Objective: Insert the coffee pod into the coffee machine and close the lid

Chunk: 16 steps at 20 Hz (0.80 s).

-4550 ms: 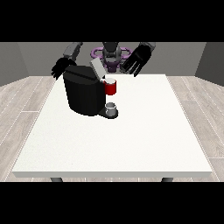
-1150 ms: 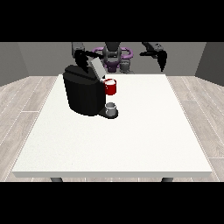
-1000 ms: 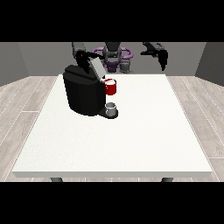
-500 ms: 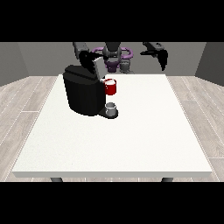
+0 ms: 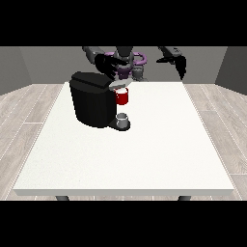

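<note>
Grey walls and a pale plank floor frame the scene, and the big white table (image 5: 144, 154) fills the middle of the view. Near its far left corner stands the black coffee machine (image 5: 91, 99), and the hand at the view's left (image 5: 107, 66) is right over the machine's top rear, dark against dark, so whether it touches the lid can't be made out. How that hand's fingers lie is impossible to tell here, since they merge with the machine's black top and the robot's body behind. Just to the right of the machine's head sits a red thing at the machine (image 5: 122, 97), under a pale rim. Below it, on the machine's base, rests a small grey thing (image 5: 123, 118); it is a mug, and the coffee pod is above it, in the machine's holder. Over at the far right edge of the table, the hand at the view's right (image 5: 179, 63) hangs in the air well apart from the machine, fingers pointing downward and looking relaxed, holding nothing. The robot's torso is partly hidden behind the machine and the arms.
</note>
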Motion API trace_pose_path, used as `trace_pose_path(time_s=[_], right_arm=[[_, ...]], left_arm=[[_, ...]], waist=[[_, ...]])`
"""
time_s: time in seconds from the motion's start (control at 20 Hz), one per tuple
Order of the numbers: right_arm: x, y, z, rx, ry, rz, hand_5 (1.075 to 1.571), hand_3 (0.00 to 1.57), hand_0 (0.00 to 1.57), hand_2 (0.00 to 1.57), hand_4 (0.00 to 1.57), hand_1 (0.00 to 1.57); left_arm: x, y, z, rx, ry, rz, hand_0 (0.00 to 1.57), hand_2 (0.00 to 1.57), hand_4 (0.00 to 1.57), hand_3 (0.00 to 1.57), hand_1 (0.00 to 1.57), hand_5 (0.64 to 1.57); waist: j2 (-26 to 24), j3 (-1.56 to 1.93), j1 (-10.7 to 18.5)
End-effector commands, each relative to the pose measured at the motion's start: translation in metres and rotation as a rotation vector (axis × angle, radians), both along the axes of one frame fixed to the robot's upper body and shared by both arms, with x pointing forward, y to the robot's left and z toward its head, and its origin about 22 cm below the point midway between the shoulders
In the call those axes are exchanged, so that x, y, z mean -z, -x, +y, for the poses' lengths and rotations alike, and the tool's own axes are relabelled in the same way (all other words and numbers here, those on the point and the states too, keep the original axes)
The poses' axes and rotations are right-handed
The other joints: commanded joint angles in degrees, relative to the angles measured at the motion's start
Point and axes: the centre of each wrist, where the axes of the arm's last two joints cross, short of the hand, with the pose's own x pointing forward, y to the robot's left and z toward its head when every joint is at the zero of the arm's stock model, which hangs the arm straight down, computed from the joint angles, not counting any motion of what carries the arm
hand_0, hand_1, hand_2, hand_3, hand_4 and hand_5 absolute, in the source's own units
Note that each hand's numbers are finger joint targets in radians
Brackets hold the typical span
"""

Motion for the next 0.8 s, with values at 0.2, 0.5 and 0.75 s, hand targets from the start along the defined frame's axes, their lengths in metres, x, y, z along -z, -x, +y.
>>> trace_pose_path(time_s=[0.2, 0.5, 0.75], right_arm=[[-0.019, -0.012, 0.004, -0.002, 0.072, -0.045, 1.571, 0.00, 0.00, 0.00, 0.14, 0.00], [-0.008, -0.008, 0.012, -0.057, 0.014, -0.069, 1.571, 0.00, 0.00, 0.00, 0.13, 0.00], [0.016, 0.017, 0.046, -0.218, -0.054, -0.071, 1.571, 0.00, 0.00, 0.00, 0.26, 0.00]], left_arm=[[0.005, 0.007, -0.012, 0.045, 0.002, -0.066, 0.00, 0.00, 0.00, 0.00, 0.00, 1.571], [-0.011, 0.001, -0.004, 0.040, 0.016, -0.108, 0.00, 0.00, 0.17, 0.00, 0.00, 1.571], [0.004, 0.002, -0.022, -0.005, 0.040, -0.042, 0.00, 0.00, 0.19, 0.00, 0.00, 1.571]], waist=[[0.23, 0.01, 1.73], [-0.23, 0.01, 0.78], [-4.59, 0.02, -4.05]])
